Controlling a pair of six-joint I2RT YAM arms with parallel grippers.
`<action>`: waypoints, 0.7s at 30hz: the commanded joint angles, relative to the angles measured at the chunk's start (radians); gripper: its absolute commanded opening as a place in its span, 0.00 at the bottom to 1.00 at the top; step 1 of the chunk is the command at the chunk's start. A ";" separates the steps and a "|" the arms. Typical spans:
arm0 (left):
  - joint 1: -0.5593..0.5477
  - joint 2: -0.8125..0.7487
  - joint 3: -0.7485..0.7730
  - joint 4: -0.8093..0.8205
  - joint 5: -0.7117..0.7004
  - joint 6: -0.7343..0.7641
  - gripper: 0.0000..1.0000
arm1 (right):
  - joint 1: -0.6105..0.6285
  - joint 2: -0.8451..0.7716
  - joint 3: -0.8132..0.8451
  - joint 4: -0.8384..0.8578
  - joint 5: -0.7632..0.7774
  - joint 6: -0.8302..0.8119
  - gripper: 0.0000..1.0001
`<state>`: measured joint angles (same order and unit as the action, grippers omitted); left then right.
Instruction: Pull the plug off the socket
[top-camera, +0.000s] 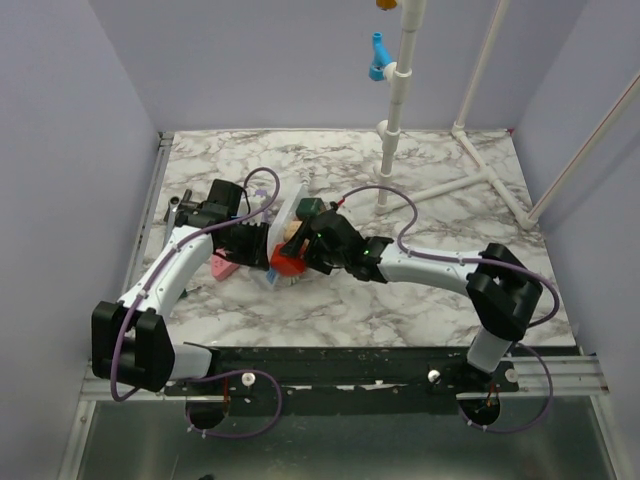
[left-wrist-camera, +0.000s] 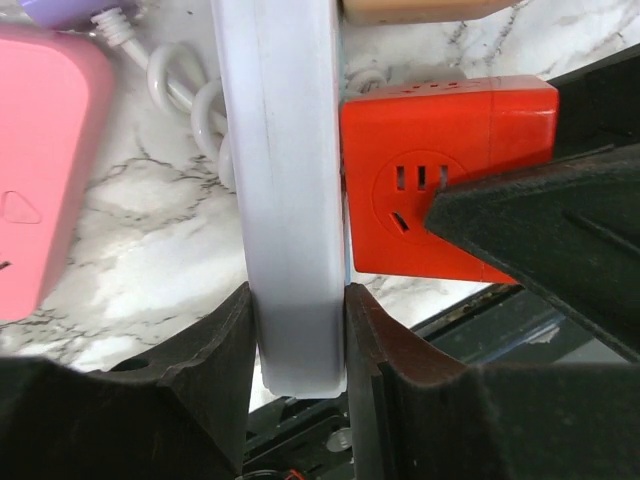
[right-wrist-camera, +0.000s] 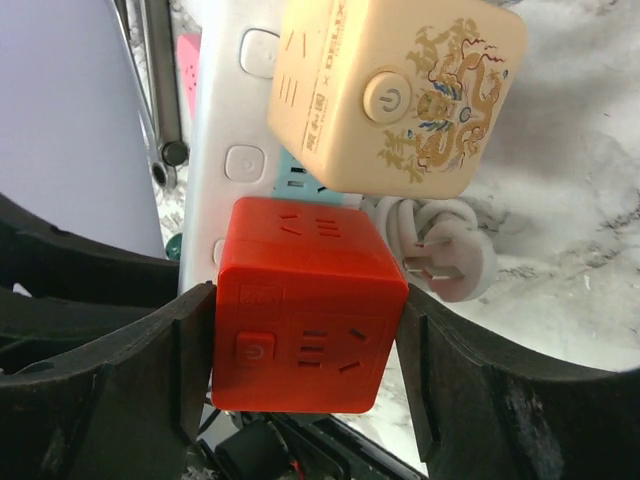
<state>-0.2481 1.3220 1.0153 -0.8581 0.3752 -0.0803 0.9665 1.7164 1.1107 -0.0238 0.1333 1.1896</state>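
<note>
The long white power strip (top-camera: 284, 212) is held above the marble table, turned on its edge. My left gripper (left-wrist-camera: 298, 330) is shut on its near end (left-wrist-camera: 285, 200), one finger on each side. A red cube plug (right-wrist-camera: 305, 310) sits flush against the strip's outlet face; it also shows in the left wrist view (left-wrist-camera: 440, 170). My right gripper (right-wrist-camera: 305, 340) is open around this red cube, with its fingers at the cube's left and right faces. A beige cube plug (right-wrist-camera: 395, 90) sits on the strip just beyond the red one.
A pink adapter (left-wrist-camera: 50, 150) lies left of the strip. The strip's coiled white cord and its plug (right-wrist-camera: 445, 255) lie right of the cubes. A white pipe frame (top-camera: 400, 100) with a blue fitting (top-camera: 378, 58) stands at the back right.
</note>
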 joint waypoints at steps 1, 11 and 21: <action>-0.001 -0.033 0.034 -0.004 -0.065 0.088 0.00 | -0.009 0.062 0.083 0.009 -0.009 -0.058 0.74; -0.001 -0.007 0.060 -0.006 -0.003 0.046 0.00 | -0.010 0.164 0.075 0.134 -0.127 0.027 0.85; -0.020 0.032 0.137 0.005 -0.011 -0.008 0.00 | -0.014 0.178 0.087 0.167 -0.170 0.075 0.59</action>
<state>-0.2436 1.3666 1.0996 -0.8944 0.3058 -0.0483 0.9401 1.8832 1.1904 0.0753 0.0063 1.2411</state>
